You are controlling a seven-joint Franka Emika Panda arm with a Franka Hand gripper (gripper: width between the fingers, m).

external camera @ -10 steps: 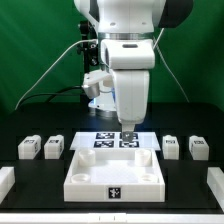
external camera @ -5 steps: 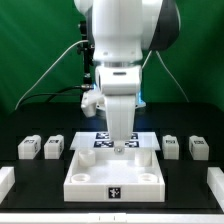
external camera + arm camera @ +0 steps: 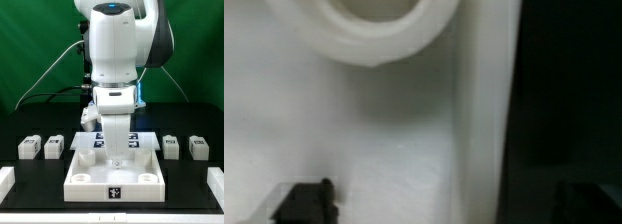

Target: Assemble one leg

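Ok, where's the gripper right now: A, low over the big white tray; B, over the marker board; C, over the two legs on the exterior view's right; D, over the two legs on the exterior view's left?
A: the gripper hangs low over the tray, with the legs lying on the table off to either side of the tray.

You lose the middle of the marker board [image 3: 88, 141] behind the arm [image 3: 115, 60], at 12 o'clock of the tray [image 3: 88, 186]. A white piece [image 3: 5, 182] at the exterior view's 8 o'clock and a second white piece [image 3: 216, 181] at 4 o'clock are cut off. The wrist view is blurred: the round rim [image 3: 375, 38] and dark fingertips [image 3: 303, 202] are cropped
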